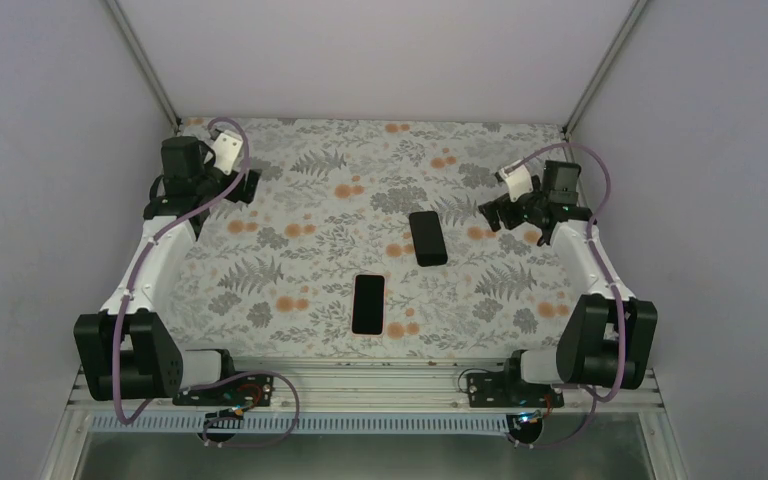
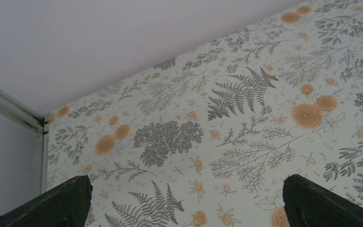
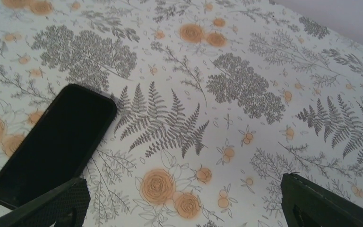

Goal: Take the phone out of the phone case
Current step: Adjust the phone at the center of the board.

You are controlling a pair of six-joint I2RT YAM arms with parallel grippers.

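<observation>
Two black slabs lie apart on the flowered cloth. The nearer one [image 1: 368, 303] is flat and glossy and looks like the phone. The farther one [image 1: 428, 238] is matte and thicker and looks like the phone case; which is which I cannot tell for sure. In the right wrist view the farther slab [image 3: 52, 146] lies at lower left, just beyond my left fingertip [image 3: 61, 203]. My right gripper [image 1: 505, 214] [image 3: 184, 189] hovers open to the right of it, holding nothing. My left gripper [image 1: 250, 186] [image 2: 184, 189] is open at the far left, over bare cloth.
The flowered cloth [image 1: 310, 230] covers the table between grey walls. Metal frame posts [image 1: 150, 70] run up at the two back corners. Both arm bases sit on the rail [image 1: 380, 385] at the near edge.
</observation>
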